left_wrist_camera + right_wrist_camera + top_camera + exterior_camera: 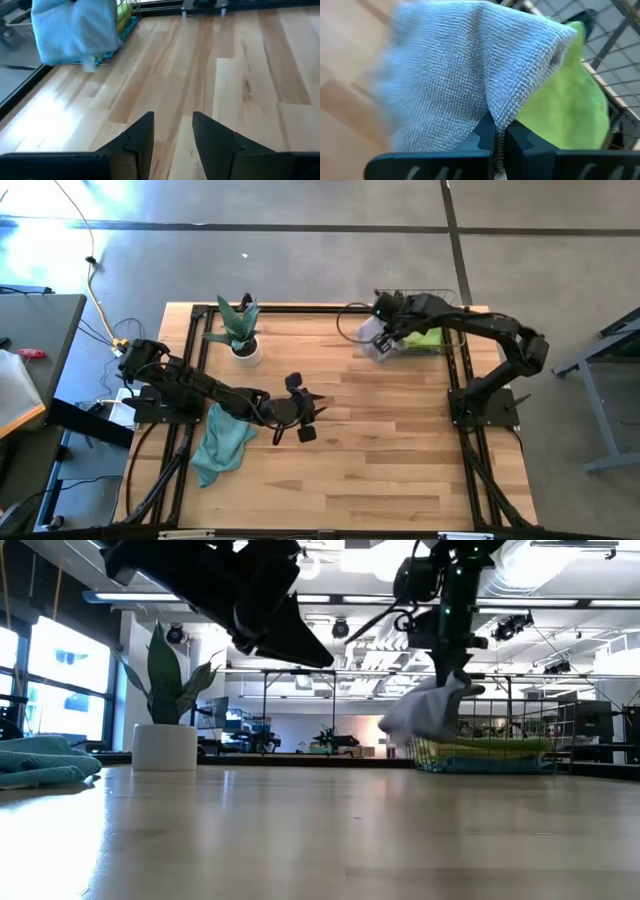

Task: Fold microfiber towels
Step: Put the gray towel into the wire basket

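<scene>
High view: right gripper (385,330) clamped on soft grey microfiber towel (376,340), lifted at edge of wire basket (440,295); lime green towel (425,338) inside basket. Left gripper (310,416) hovers mid-table, fingers apart, empty; crumpled teal-blue towel (222,445) to its left; green potted plant (240,330) beyond.

Low view: grey towel hangs clear of wooden table (320,830); yellow layer apparently in basket.

Right wrist view: fingers (515,137) pinch grey fabric.
</scene>
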Robot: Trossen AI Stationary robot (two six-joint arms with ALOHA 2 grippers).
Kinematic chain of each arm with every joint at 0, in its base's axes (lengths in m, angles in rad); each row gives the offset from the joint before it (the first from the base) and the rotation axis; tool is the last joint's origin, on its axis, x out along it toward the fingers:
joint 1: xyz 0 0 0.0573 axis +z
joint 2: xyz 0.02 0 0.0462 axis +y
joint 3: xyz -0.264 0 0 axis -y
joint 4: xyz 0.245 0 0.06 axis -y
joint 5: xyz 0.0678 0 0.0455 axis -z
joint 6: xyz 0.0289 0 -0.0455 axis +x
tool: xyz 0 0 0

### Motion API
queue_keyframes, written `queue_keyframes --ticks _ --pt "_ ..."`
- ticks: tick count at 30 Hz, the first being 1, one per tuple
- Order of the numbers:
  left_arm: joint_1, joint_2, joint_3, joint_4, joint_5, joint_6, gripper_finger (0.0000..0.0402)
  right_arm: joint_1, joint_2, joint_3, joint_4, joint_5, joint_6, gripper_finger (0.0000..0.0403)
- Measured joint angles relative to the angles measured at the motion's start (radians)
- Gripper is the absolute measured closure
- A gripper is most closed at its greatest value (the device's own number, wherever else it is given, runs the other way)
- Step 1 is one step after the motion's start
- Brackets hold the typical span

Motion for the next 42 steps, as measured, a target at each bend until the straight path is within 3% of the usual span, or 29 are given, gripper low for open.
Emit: queue_keyframes --ticks 7,13,25,42 --pt "0.000 0.000 0.000 -0.015 -0.013 0.000 0.0275 -0.058 0.000 0.052 -0.008 -0.004 -0.058 0.0403" --pt "0.000 0.000 0.000 -0.017 -0.013 -0.001 0.0275 -0.126 0.000 0.069 -0.008 0.081 -0.056 0.0403" --pt "0.000 0.000 0.000 -0.017 -0.013 -0.003 0.0275 -0.278 -0.001 -0.075 0.153 0.105 0.056 0.0403" --pt "0.000 0.001 0.000 -0.020 -0.013 -0.001 0.0275 -0.296 -0.001 -0.100 0.060 0.074 0.147 0.0403"
